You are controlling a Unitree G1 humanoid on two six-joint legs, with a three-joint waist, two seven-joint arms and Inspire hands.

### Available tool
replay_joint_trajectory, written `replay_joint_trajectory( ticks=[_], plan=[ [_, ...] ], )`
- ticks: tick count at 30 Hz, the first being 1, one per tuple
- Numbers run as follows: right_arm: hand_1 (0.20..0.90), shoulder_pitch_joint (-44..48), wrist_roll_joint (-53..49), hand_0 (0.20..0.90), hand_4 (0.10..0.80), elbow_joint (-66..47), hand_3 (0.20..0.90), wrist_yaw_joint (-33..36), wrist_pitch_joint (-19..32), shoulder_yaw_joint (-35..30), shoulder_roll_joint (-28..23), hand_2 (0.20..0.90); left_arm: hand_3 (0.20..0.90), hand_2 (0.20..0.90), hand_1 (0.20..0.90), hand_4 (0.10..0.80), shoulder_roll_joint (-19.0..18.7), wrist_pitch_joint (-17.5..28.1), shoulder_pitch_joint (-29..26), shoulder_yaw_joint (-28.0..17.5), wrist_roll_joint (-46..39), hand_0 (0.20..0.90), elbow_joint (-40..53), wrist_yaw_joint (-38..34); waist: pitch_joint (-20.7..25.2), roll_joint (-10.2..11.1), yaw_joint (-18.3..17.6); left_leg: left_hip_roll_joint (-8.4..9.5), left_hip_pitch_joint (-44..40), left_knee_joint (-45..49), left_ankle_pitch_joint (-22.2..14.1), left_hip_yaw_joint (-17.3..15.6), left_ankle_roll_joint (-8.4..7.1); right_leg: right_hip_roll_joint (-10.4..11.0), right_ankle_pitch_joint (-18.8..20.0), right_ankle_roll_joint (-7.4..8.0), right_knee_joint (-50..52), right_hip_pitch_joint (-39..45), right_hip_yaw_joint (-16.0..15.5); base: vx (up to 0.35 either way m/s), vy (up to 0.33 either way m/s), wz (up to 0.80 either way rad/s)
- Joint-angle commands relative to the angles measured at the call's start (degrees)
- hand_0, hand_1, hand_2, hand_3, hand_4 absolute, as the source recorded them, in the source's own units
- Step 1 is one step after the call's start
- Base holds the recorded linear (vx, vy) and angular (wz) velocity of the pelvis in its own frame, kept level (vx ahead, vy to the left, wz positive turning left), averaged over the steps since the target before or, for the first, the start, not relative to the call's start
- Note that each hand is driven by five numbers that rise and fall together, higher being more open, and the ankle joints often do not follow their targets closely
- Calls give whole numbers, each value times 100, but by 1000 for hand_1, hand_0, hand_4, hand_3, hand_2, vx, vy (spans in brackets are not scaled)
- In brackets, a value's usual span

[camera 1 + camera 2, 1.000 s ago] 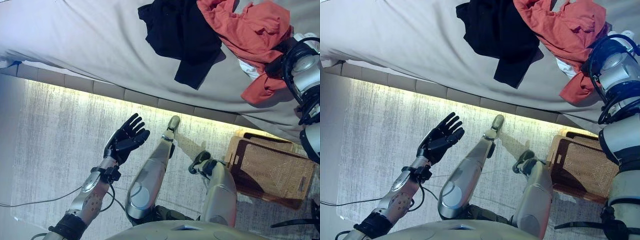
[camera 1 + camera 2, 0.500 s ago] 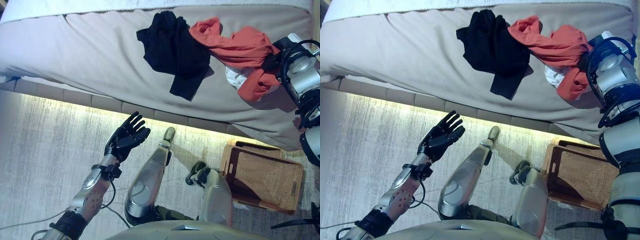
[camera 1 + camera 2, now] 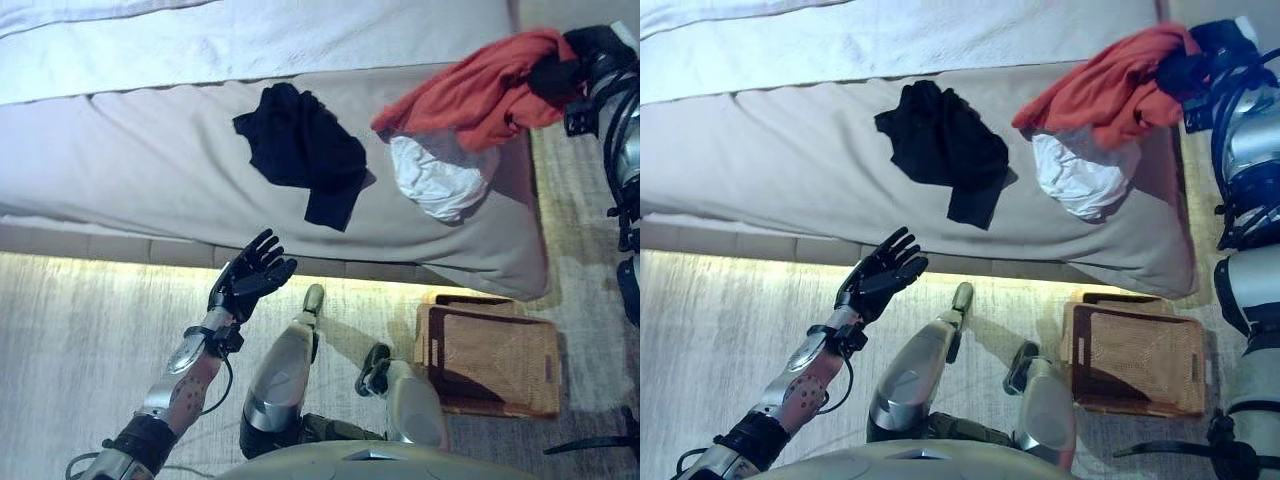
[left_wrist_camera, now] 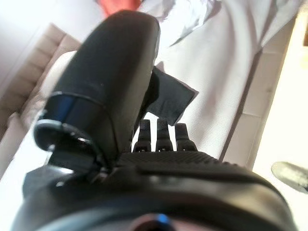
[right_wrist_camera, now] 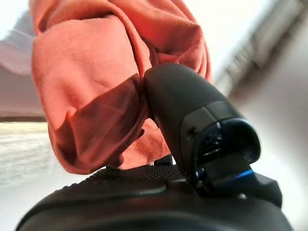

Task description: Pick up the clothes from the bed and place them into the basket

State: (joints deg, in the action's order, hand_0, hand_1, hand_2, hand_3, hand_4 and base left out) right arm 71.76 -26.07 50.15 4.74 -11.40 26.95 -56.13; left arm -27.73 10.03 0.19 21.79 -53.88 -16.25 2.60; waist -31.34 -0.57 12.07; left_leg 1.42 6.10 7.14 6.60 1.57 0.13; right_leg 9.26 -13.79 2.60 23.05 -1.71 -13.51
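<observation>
My right hand [image 3: 560,72] is shut on an orange-red garment [image 3: 480,95] and holds it lifted above the bed's right end; its thumb presses into the cloth in the right wrist view [image 5: 96,91]. A white garment [image 3: 437,176] lies on the grey bed [image 3: 150,170] under the hanging cloth. A black garment [image 3: 300,150] lies crumpled mid-bed and shows past the fingers in the left wrist view [image 4: 171,98]. My left hand [image 3: 250,278] is open and empty, held over the floor in front of the bed. The brown wicker basket [image 3: 492,358] stands on the floor at the bed's right corner.
A white sheet [image 3: 250,35] covers the far side of the bed. A lit strip runs along the bed base [image 3: 120,255]. Grey carpet [image 3: 70,360] spreads in front of the bed and past its right end.
The camera has moved, so the whole picture has shifted down. My right hand has lifted the orange-red garment up and right, uncovering the white garment. The left hand has kept its pose.
</observation>
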Motion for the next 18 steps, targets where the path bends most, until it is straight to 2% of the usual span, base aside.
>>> replay_joint_trajectory(
  ticks=[1,5,9,14,18],
  plan=[
    [300,-199,-246,300,100,-564,200,445,838,25,-935,300,900,900,900,800,129,234,369,-228,-55,900,-142,-75,1503,351,-427,49,-414,437,-1164,-450,51,-359,800,-229,-724,43,-95,19,6,-36],
    [300,-642,-238,300,100,-821,200,307,988,-252,-1226,300,900,900,900,800,229,251,346,-272,-274,900,-461,-93,1846,384,-742,-12,-665,80,-1064,-683,28,-442,1015,-166,-1087,150,167,9,-2,-26],
    [300,-1401,-141,300,100,-1178,200,140,1081,-814,-1417,300,900,900,900,800,431,236,265,-335,-442,900,-929,-49,2074,372,-1099,-119,-877,-290,-963,-887,-5,-539,1135,-124,-1398,194,440,-16,-27,-36],
    [300,-2649,14,300,100,-1870,200,43,1077,-1712,-1432,300,900,900,900,800,675,193,62,-443,-492,900,-1399,-7,2205,328,-1547,-244,-1061,-703,-832,-1102,-48,-625,1305,-44,-1657,157,845,-44,-25,-51],
    [300,-3635,113,300,100,-2416,200,68,1062,-2401,-1282,300,900,900,900,800,776,166,-114,-528,-484,900,-1692,79,2256,284,-1820,-272,-1154,-1021,-737,-1219,-61,-702,1443,15,-1851,97,1146,-47,-33,-41]
  ],
)
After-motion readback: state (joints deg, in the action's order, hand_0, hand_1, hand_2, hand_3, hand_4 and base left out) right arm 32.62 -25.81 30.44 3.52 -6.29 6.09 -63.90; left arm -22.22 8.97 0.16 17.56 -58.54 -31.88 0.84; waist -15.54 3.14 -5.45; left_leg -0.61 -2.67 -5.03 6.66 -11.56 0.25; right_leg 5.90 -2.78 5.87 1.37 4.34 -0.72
